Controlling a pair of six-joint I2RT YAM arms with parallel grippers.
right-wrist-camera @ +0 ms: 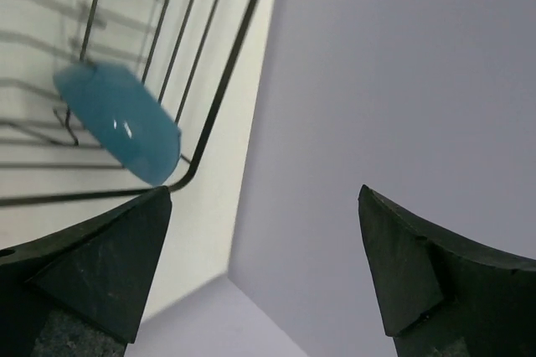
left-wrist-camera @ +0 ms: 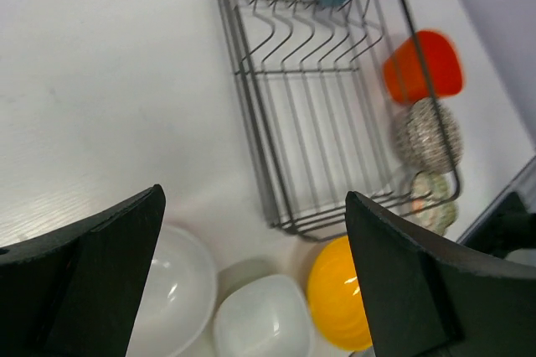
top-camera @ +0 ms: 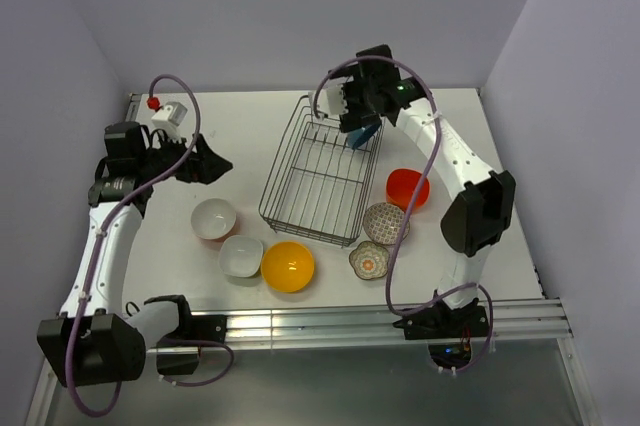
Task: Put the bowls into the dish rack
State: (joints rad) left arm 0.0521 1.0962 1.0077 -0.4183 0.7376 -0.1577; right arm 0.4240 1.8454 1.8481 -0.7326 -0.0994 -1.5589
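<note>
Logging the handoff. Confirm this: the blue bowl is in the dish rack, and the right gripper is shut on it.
Not quite. The right gripper is open, fingers wide apart with nothing between them; the right wrist view shows it. The blue bowl is in the dish rack, as you said, off to the side of the fingers.
</note>
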